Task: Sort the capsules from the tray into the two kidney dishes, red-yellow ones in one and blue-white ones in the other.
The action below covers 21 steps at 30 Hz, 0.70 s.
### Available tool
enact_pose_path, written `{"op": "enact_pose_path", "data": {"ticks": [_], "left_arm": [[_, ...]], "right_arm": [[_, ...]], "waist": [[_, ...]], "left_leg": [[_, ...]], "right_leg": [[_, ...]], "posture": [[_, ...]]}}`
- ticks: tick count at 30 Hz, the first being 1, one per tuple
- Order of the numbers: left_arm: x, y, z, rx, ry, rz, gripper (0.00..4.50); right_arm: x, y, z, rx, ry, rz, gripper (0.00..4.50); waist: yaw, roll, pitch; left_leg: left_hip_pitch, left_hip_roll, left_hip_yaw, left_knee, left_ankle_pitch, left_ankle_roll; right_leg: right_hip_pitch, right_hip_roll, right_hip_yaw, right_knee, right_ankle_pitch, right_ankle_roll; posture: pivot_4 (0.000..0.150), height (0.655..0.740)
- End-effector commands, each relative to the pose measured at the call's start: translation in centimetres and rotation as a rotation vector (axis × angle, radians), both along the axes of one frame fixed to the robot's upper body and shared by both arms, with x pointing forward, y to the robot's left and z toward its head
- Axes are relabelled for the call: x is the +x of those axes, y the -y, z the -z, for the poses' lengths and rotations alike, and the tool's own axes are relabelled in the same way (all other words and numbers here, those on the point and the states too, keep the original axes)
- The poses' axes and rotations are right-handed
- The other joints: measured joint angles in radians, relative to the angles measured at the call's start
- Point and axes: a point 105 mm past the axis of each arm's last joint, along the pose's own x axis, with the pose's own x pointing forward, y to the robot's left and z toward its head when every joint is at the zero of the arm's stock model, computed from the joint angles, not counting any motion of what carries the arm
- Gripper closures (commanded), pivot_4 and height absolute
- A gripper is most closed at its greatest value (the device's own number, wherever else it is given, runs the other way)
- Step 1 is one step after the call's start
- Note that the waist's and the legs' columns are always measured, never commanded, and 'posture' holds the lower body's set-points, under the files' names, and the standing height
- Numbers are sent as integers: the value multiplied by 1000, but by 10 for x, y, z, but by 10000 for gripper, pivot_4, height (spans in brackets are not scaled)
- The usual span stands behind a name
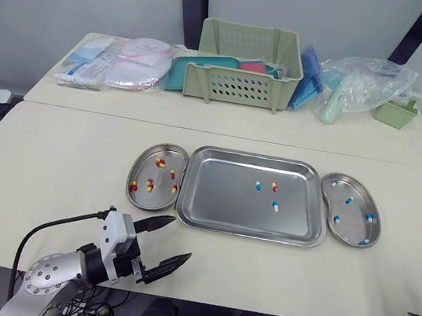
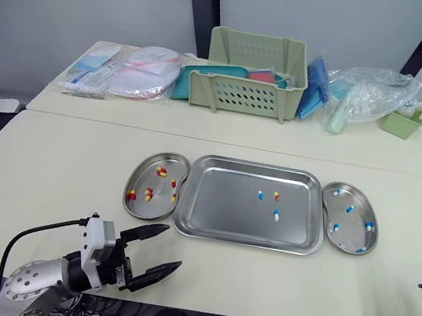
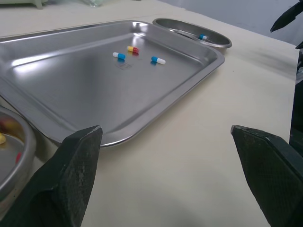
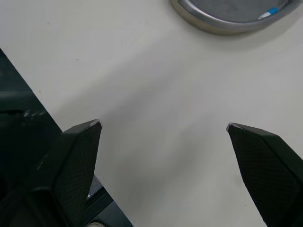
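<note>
Left eye view: L gripper (image 1: 181,238) apart nr tray (image 1: 221,199), R gripper (image 1: 419,297) apart; basket (image 1: 241,87), plastic bag (image 1: 365,86) far behind.

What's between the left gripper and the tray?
Bare table. The left gripper hangs open just short of the tray's near rim, clearest in the left wrist view.

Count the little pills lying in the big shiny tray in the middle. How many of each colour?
Blue-and-white capsules in the rectangular steel tray: 2
Red-and-yellow capsule in the same tray: 1
Total: 3
</note>
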Motion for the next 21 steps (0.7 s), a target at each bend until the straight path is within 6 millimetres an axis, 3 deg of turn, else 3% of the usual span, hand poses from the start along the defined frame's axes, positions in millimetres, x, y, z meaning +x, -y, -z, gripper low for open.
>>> {"op": "enact_pose_path", "data": {"ticks": [1, 4, 6, 10, 16, 21], "left_arm": [[1, 4, -1, 10, 49, 18, 0], [3, 6, -3, 1, 59, 19, 0], [6, 8, -7, -15, 72, 16, 0], [7, 9, -10, -24, 82, 9, 0], [5, 12, -11, -23, 87, 15, 0], [9, 12, -15, -20, 99, 14, 0]], "right_arm": [[1, -23, -14, 14, 30, -70, 235], [1, -58, -18, 101, 20, -127, 235], [3, -93, -16, 153, -1, -174, 235], [17, -147, -19, 248, 51, -170, 235], [55, -195, -22, 357, 186, -115, 235], [81, -216, -12, 401, 201, -43, 235]], "waist": [[-1, 1, -1], [-1, 1, -1], [-1, 1, -1], [0, 1, -1], [-2, -2, -1], [3, -2, 0]], "left_leg": [[0, 0, 0, 0, 0, 0], [0, 0, 0, 0, 0, 0], [0, 0, 0, 0, 0, 0], [-1, 0, -1, 0, 0, 0], [-1, 0, -2, 1, 0, 0], [-2, 0, -3, 0, 0, 0]], "right_leg": [[0, 0, 0, 0, 0, 0], [0, 0, 0, 0, 0, 0], [0, 0, 0, 0, 0, 0], [0, 0, -1, 0, 0, 0], [0, 0, -2, 1, 0, 0], [-2, 0, -2, 0, 0, 0]], "posture": [[1500, 7400], [1500, 7400], [1500, 7400], [1500, 7400], [1500, 7400], [1500, 7400]]}}
